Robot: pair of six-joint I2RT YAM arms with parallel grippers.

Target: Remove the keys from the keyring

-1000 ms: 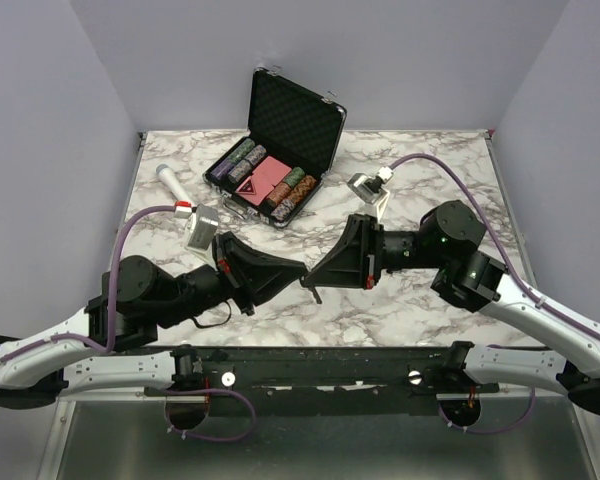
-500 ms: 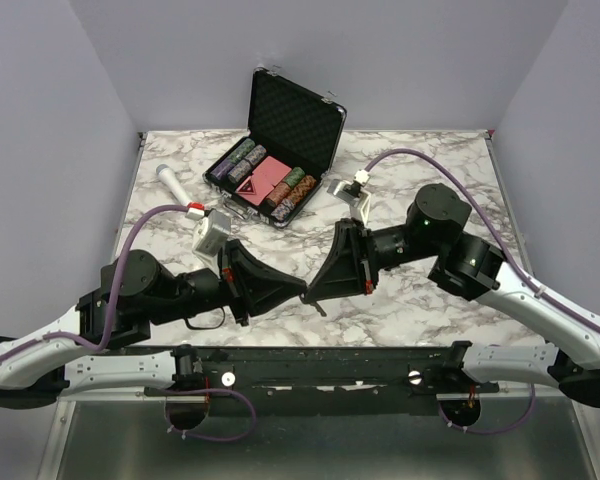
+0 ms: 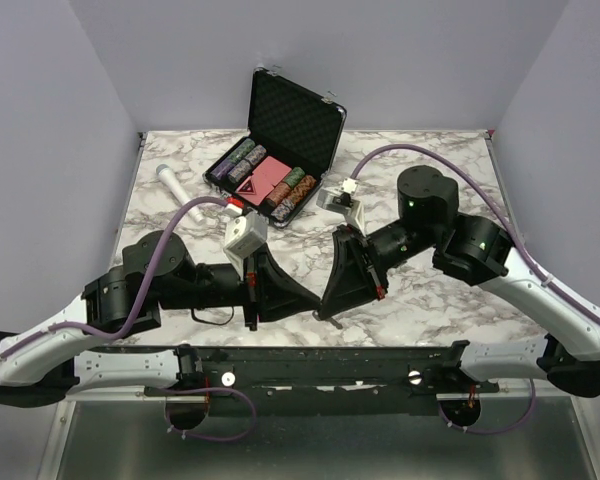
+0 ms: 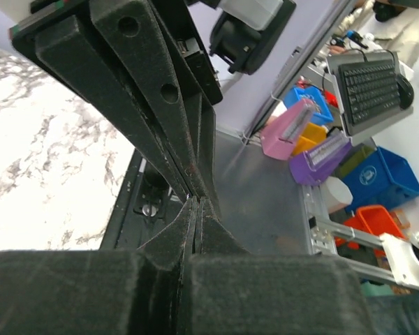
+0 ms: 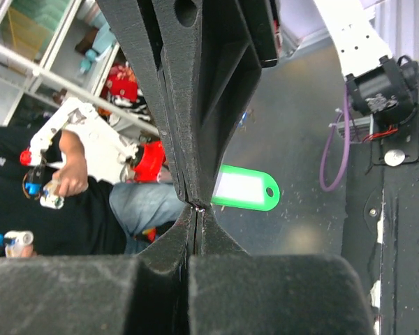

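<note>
From above, we see the left gripper (image 3: 308, 300) and right gripper (image 3: 328, 308) meeting tip to tip, both pressed together. Our left wrist view shows no keyring. On the right wrist, the green key tag (image 5: 243, 187) hangs just beside our fingertips. We should part slowly, with firm grips.

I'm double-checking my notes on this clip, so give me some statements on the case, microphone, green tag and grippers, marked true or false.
The chip case stands open. True.
The microphone lies inside the case. False: it lies on the table, left of the case.
The left gripper and right gripper meet tip to tip. True.
The green tag lies beside the microphone. False: it is at the meeting tips.
The right gripper is wide open. False: it is shut.
</note>
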